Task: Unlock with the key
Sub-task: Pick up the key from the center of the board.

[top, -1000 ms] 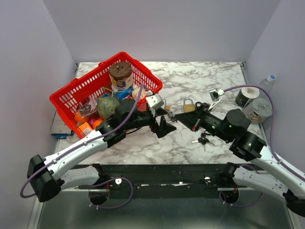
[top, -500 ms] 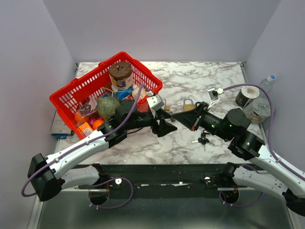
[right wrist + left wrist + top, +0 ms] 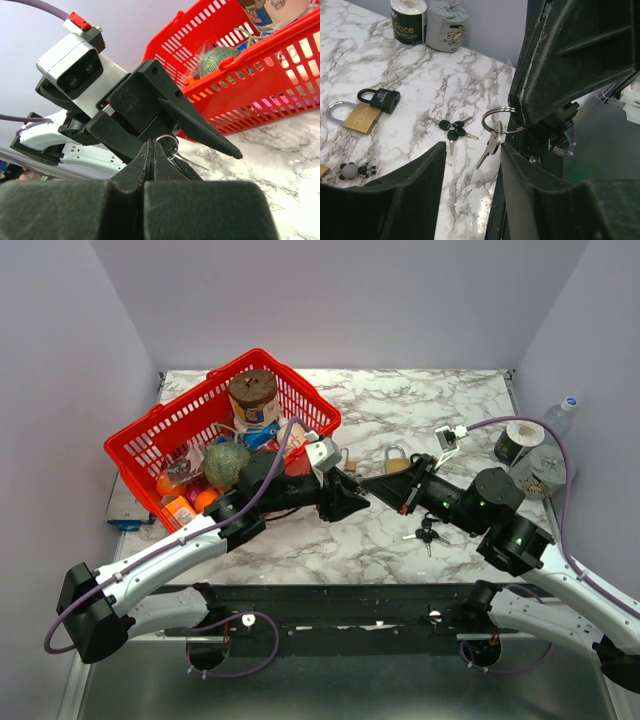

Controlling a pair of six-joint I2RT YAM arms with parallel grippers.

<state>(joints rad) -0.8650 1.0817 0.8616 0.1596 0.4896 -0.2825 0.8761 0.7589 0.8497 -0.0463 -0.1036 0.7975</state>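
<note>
Key (image 3: pixel 491 143): hung by its ring from the tip of the right gripper (image 3: pixel 151 146), above the middle of the desk (image 3: pixel 420 400), toward its near edge.
Red basket (image 3: pixel 150 435): filled with groceries, set at the far left corner.
Left gripper (image 3: pixel 472 150): fingers half closed and closing, nothing gripped. Since a second ago it has barely moved, and the key is now seen just beyond its fingertips.
Right gripper: fingers pressed together on the key ring, position little changed.
Brass padlock (image 3: pixel 360 116), black padlock (image 3: pixel 382 98), bunch of keys (image 3: pixel 452 128): laid right of centre.
Two toilet paper rolls (image 3: pixel 409 20): stood at the right edge.
</note>
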